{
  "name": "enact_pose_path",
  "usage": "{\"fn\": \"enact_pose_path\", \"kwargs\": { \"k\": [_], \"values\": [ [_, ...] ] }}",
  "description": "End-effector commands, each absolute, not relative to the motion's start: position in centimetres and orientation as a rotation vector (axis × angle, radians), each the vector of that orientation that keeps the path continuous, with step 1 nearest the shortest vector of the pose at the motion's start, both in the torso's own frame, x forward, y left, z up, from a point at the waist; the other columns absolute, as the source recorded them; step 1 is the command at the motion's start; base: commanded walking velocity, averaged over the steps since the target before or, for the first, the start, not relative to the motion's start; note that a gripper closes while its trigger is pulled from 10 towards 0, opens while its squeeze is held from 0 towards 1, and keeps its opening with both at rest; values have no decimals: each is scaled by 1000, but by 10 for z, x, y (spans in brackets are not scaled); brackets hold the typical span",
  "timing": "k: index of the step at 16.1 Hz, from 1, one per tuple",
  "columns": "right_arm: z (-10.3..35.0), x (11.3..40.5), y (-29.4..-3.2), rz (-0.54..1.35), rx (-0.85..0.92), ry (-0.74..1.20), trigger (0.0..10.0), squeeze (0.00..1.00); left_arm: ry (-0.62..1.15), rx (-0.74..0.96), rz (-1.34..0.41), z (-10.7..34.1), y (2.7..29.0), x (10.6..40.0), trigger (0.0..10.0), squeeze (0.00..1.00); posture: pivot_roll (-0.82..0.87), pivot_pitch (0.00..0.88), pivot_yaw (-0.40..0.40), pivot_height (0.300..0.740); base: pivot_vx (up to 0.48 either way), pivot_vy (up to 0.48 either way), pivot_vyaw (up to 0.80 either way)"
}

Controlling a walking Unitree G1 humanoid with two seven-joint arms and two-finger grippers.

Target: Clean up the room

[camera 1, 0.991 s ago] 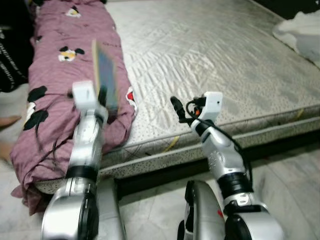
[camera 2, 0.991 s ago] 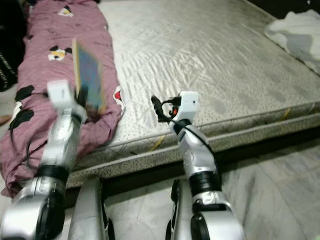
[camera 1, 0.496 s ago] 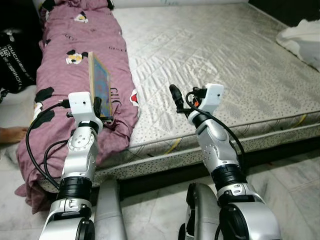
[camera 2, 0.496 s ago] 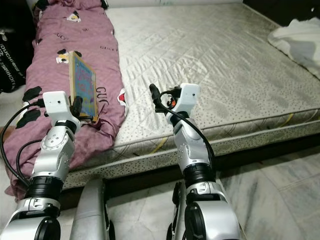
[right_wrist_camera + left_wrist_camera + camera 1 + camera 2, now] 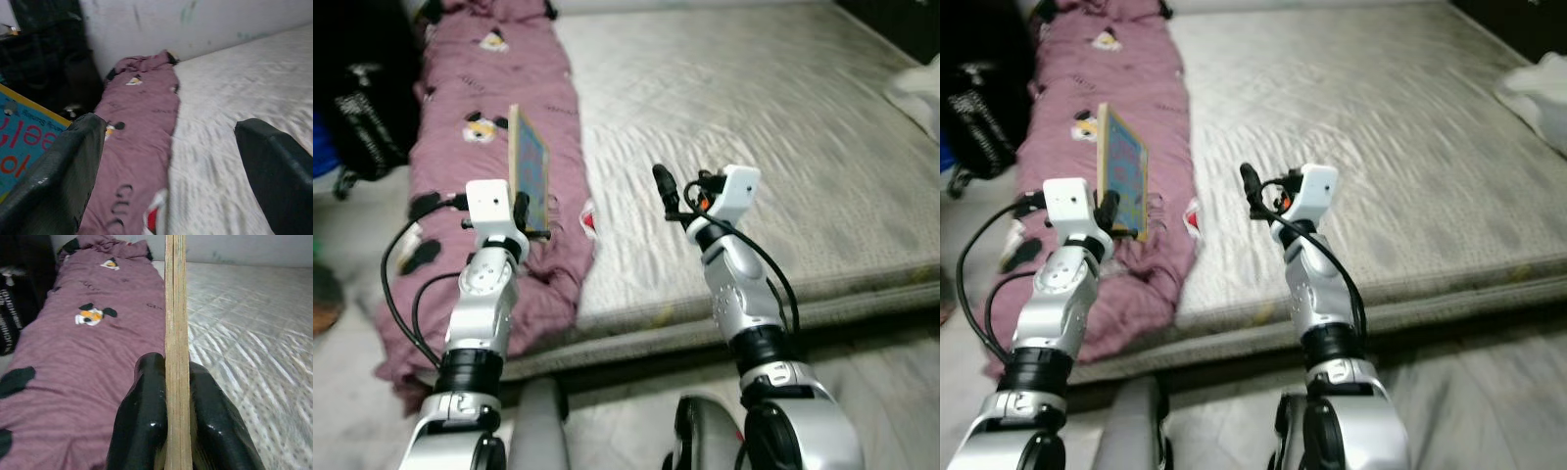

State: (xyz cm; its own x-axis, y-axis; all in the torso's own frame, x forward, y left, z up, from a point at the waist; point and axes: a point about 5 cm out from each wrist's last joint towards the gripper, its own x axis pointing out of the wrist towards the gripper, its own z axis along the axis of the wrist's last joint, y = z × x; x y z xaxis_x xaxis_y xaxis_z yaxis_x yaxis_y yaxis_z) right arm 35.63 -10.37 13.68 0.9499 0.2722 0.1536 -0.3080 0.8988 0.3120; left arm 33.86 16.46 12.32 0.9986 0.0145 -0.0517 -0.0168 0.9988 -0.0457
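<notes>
Between the left gripper's two black fingers sits a thin flat board, blue on its face with a yellowish wooden edge, pinched at its lower end so that its long axis runs straight on from the fingertips, up and away from the wrist. Seen edge-on in the left wrist view, the board splits the gap exactly, a finger pressed flat against each face, so the grasp looks firm and square.

Beyond and below those fingers lies a long maroon cover printed with cartoon mice, stretched along the left side of a bare grey mattress. The board hangs above that cloth, apart from it, not resting on anything.

Just to the side, the right gripper is raised over the mattress edge with nothing in it; its wrist view shows both fingers spread wide with open bedding between them. The board's blue face lies off to one side of those open fingers, well outside their gap.

My guess is that the board is being carried off to wherever it belongs. The left arm already has it, so what matters next is keeping that tall edge upright and clear of the cloth. A white bundle lies at the mattress's right side, well beyond either gripper.
</notes>
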Motion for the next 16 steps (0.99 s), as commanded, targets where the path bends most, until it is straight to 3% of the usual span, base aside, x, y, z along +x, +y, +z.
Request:
{"fn": "enact_pose_path", "kwargs": {
  "k": [1,2,3,4,5,12,16],
  "values": [
    [142,356,-101,310,342,-121,10000,0,3,-39,9,137,164,340,0,0,38,0,-12,719,0,0,0],
    [141,355,-101,313,334,-119,10000,0,13,-23,9,134,165,336,0,0,35,0,-14,734,0,0,0],
    [137,354,-102,304,323,-108,10000,0,31,-5,19,127,167,331,4510,0,39,0,-17,740,0,0,0],
    [135,353,-103,298,317,-103,10000,0,41,2,23,123,167,329,4510,0,40,0,-18,740,0,0,0],
    [133,351,-103,295,315,-98,10000,0,48,11,23,122,166,327,10000,0,43,0,-21,740,0,0,0],
    [128,347,-110,232,281,-78,10000,0,71,115,14,121,155,332,10000,0,28,0,-28,740,0,0,0],
    [128,348,-114,202,257,-66,10000,0,47,59,-27,125,146,334,10000,0,34,0,-47,740,0,0,0]
  ]
}}
